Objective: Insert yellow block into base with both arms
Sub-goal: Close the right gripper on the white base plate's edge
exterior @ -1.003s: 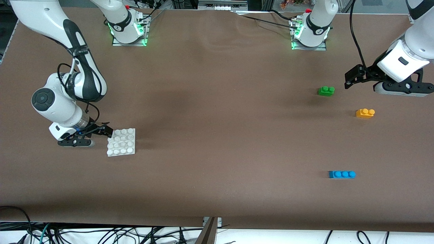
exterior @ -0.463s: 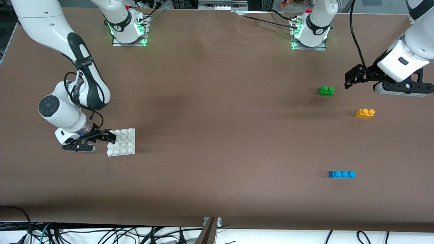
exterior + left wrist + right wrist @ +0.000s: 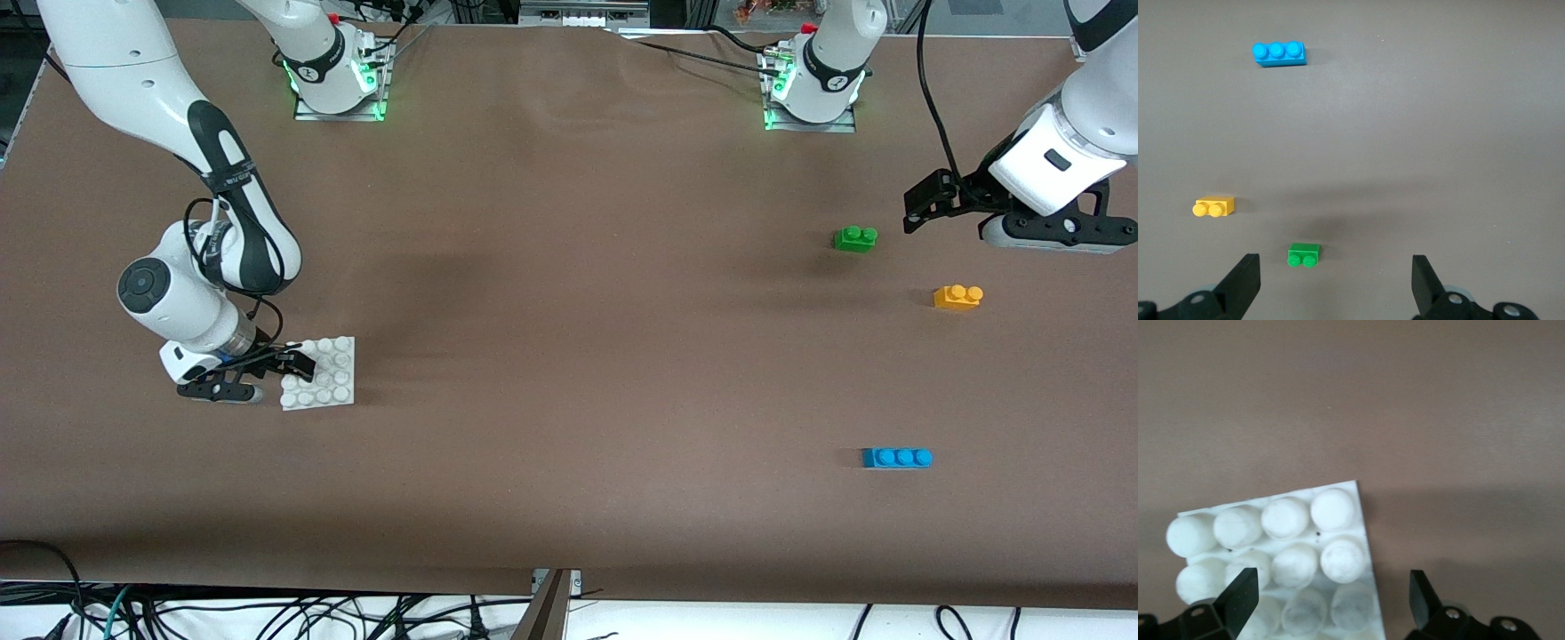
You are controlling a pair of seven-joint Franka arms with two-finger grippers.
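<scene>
Yellow block (image 3: 957, 296) lies untouched below the released left gripper (image 3: 925, 209); base (image 3: 320, 373) is straddled at one edge by the released right gripper (image 3: 289, 369), presumably for steadying.

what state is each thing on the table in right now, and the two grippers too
small yellow-orange plastic two-stud block: flat on the table, studs up, untouched
flat square white studded base: flat on the table, not gripped
green two-stud brick: on the table, studs up
blue three-stud brick: on the table, studs up
right gripper: open, low over the base's edge
left gripper: open, empty, waiting up near the green brick
</scene>
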